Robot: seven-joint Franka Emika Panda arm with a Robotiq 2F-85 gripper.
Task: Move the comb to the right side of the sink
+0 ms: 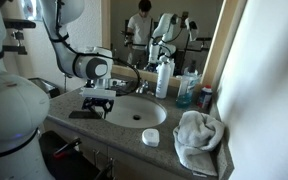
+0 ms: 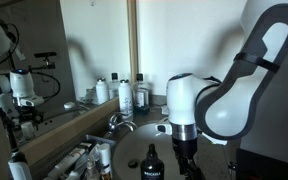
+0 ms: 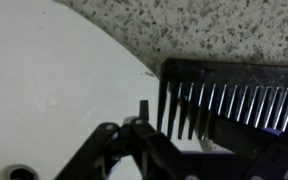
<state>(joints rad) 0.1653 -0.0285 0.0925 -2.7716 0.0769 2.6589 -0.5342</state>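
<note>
The black comb (image 3: 234,75) lies at the sink's edge in the wrist view. Its spine is on the speckled counter (image 3: 204,25) and its teeth reach over the white basin (image 3: 44,90). My gripper (image 3: 184,135) is low over the comb's left end, with several teeth between its fingers. The left finger stands just clear of the end tooth, and the right finger overlaps the teeth. In an exterior view the gripper (image 1: 99,102) hangs over the left rim of the sink (image 1: 124,112), above a dark strip (image 1: 84,114) that looks like the comb. It also shows in an exterior view (image 2: 187,160).
A faucet (image 1: 139,85), a tall white bottle (image 1: 164,77) and a blue bottle (image 1: 186,92) stand behind the sink. A crumpled towel (image 1: 199,140) and a small white dish (image 1: 150,137) lie on the counter to the right. A mirror backs the counter. A dark bottle (image 2: 150,163) stands near the gripper.
</note>
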